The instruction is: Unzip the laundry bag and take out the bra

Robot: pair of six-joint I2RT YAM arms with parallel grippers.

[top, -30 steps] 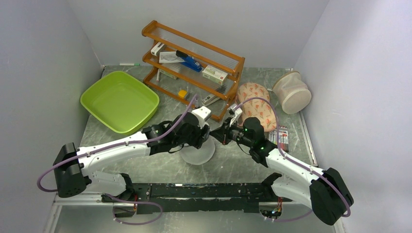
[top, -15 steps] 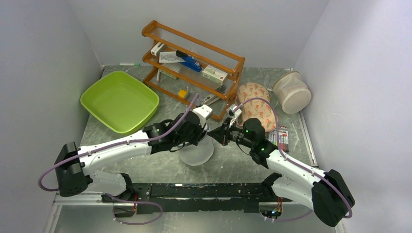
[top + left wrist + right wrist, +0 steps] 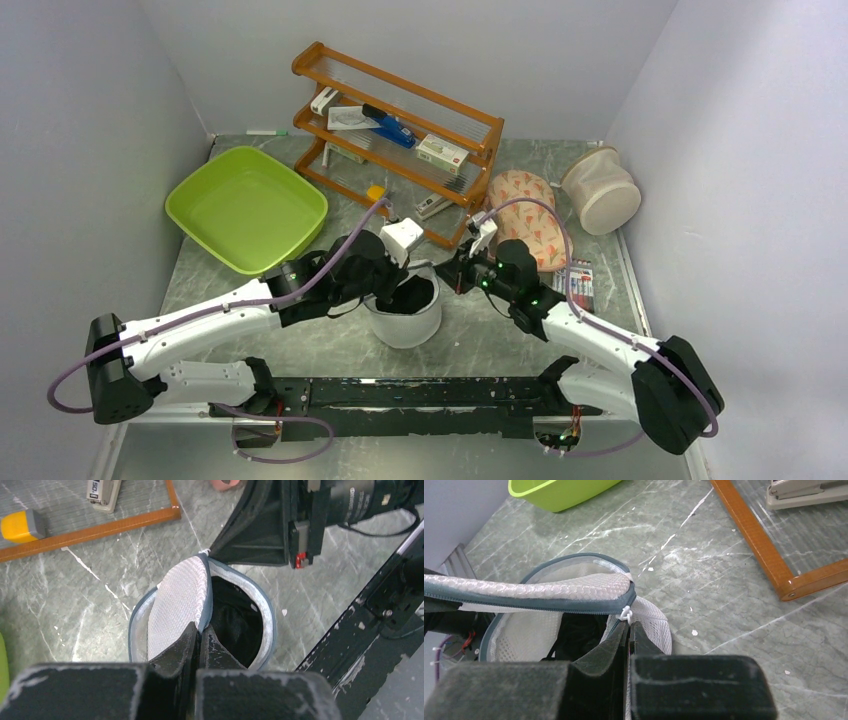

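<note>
On the bench (image 3: 500, 345) the laundry bag (image 3: 405, 322) gapes, bra (image 3: 235, 622) inside, left hand (image 3: 199, 632) pinching its lid (image 3: 177, 602) at eleven o'clock, right hand (image 3: 629, 630) clamped on the zip pull at two; pulling apart could tear the mesh.

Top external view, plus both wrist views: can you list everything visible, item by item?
laundry bag: one, white mesh, centre front, lid lifted open
bra: one, black, inside the laundry bag
basin: one, lime green, back left
rack: one, orange-brown wood, tiered, back centre, holding small boxes
stapler: one, grey, rack's bottom tier
pouch: one, cream with orange pattern, right of the rack
mesh cylinder: one, beige, back right
small pack: one, front of the pouch, contents unclear
marker: one, green and white, back edge
table: one, grey-green marbled
left fingers: two, black, shut on the bag's lid
right fingers: two, black, shut on the bag's zip pull
</note>
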